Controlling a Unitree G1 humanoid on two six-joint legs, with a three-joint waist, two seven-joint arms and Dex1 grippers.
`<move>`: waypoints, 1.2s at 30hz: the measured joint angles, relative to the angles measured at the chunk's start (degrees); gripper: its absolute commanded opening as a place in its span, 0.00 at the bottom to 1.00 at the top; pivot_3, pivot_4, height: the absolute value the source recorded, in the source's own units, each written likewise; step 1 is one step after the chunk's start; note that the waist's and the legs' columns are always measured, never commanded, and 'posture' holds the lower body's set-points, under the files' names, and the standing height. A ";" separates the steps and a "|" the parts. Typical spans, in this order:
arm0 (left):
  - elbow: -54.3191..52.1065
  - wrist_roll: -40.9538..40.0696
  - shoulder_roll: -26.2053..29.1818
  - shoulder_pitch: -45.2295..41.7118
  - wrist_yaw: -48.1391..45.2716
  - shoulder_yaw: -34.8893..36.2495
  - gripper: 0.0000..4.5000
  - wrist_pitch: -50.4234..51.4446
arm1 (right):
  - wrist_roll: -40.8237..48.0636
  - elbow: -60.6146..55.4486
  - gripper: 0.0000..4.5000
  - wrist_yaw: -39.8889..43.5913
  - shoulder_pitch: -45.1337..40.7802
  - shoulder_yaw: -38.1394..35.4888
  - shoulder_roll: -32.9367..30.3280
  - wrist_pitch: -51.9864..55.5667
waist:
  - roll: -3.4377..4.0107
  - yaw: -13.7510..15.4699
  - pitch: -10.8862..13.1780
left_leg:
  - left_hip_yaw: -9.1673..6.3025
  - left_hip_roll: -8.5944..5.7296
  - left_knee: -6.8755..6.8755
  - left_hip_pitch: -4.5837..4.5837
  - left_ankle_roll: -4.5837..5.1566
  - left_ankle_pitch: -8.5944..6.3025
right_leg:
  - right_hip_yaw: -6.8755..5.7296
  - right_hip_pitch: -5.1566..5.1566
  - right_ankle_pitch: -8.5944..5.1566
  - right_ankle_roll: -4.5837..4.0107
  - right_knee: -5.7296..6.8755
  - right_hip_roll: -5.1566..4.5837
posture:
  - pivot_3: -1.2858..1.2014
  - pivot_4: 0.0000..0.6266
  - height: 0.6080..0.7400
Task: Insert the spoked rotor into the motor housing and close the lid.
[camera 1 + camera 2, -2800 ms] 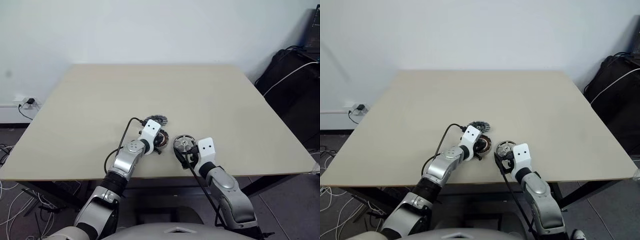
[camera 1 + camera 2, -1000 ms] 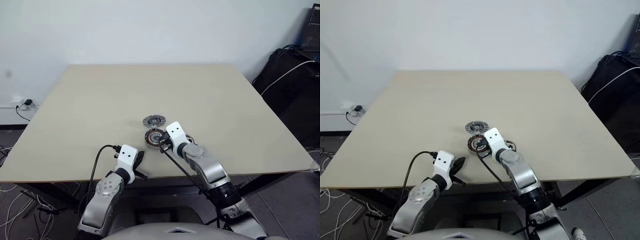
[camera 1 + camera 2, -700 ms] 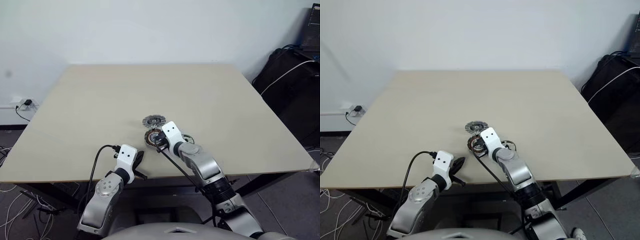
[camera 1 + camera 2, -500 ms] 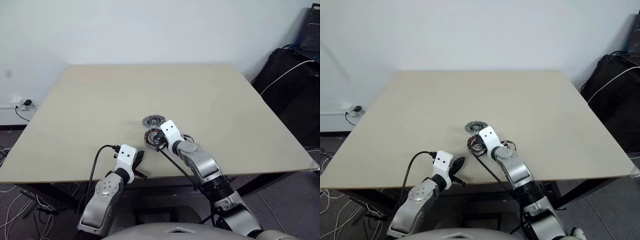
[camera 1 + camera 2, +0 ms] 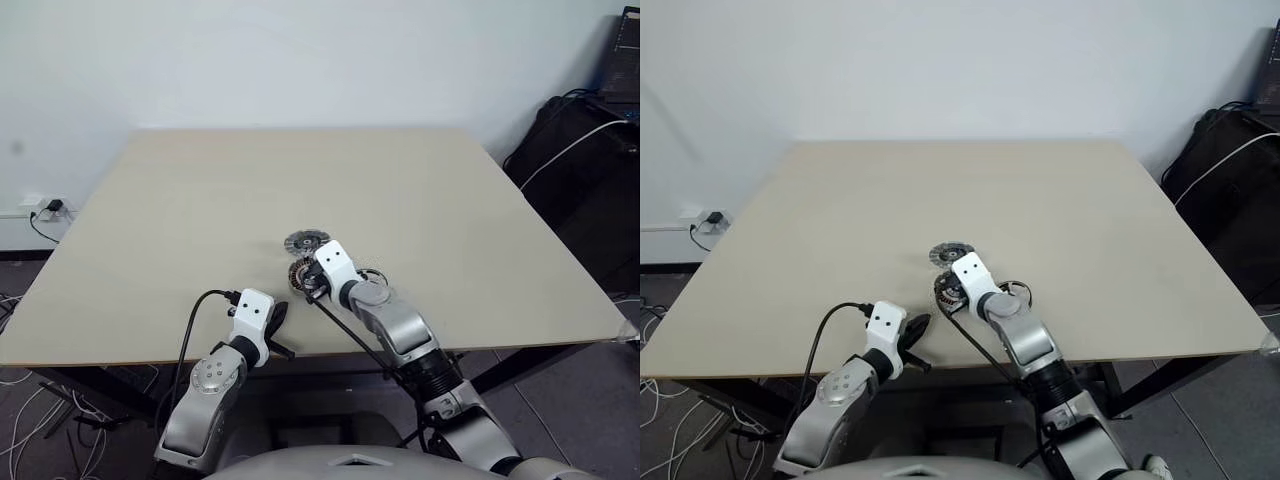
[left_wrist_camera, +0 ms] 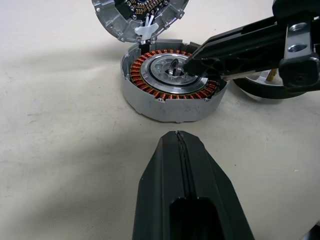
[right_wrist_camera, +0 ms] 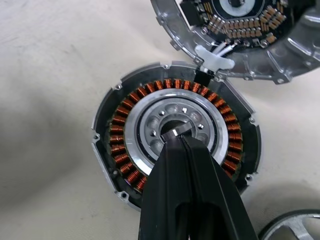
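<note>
Right gripper (image 7: 176, 136) shifted onto motor housing (image 7: 120, 165) centre, near table (image 5: 150, 200) edge.

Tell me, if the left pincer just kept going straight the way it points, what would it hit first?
Most likely the motor housing. The shut left pincer aims at its near wall, with bare table between. The right pincer already rests over its silver centre. Depth is hard to judge, so it might touch the table first.

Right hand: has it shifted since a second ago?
Yes. The right hand has crept toward the robot's left, covering more of the motor housing; the lid beyond stayed put.
</note>
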 measured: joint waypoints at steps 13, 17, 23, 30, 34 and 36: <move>0.00 0.02 -0.37 -0.02 0.03 -0.23 0.00 0.02 | -4.09 -0.05 0.00 -2.13 -1.23 0.75 -0.64 -1.84 | 0.01 -0.26 0.01 | 0.00 0.00 -0.01 -0.01 0.00 0.00 | 0.00 -0.02 0.00 0.00 0.00 0.00 | 0.52 0.00 1.00; 0.00 0.04 -0.39 -0.02 0.06 -0.23 0.00 0.02 | -4.51 -0.02 0.00 -1.55 -1.62 1.44 -0.48 -2.92 | 0.01 -0.27 0.01 | 0.00 0.00 -0.01 -0.01 0.00 0.00 | 0.00 -0.02 0.00 0.00 0.00 0.00 | 0.52 0.00 1.00; 0.00 0.07 -0.39 0.01 0.10 -0.22 0.00 0.09 | -4.67 1.57 0.00 -0.98 -2.42 2.97 0.72 -3.19 | 0.01 -0.27 0.01 | 0.00 0.00 -0.01 -0.01 0.00 0.00 | 0.00 -0.01 0.00 0.00 0.00 0.00 | 0.52 0.00 1.00; 0.00 0.09 -0.42 0.04 0.18 -0.20 0.00 0.15 | -4.87 4.48 0.00 -0.12 -4.50 3.51 1.90 -4.56 | 0.02 -0.28 0.01 | -0.01 0.00 -0.01 -0.02 0.00 0.00 | -0.01 -0.02 0.00 0.00 0.00 0.00 | 0.52 0.00 1.00; 0.00 0.09 -0.46 0.10 0.23 -0.19 0.00 0.15 | -4.90 6.25 0.00 -0.16 -4.54 3.47 1.97 -4.78 | 0.02 -0.29 0.01 | -0.01 0.00 -0.01 -0.02 0.00 0.00 | -0.01 -0.03 0.00 0.00 -0.01 0.00 | 0.52 0.00 1.00; 0.00 0.09 -0.46 0.19 0.31 -0.19 0.00 0.15 | -4.90 6.29 0.00 -0.15 -4.54 3.37 1.81 -4.83 | 0.03 -0.29 0.02 | -0.01 0.01 -0.01 -0.02 -0.01 0.00 | -0.01 -0.03 0.00 0.00 0.00 0.00 | 0.52 0.00 1.00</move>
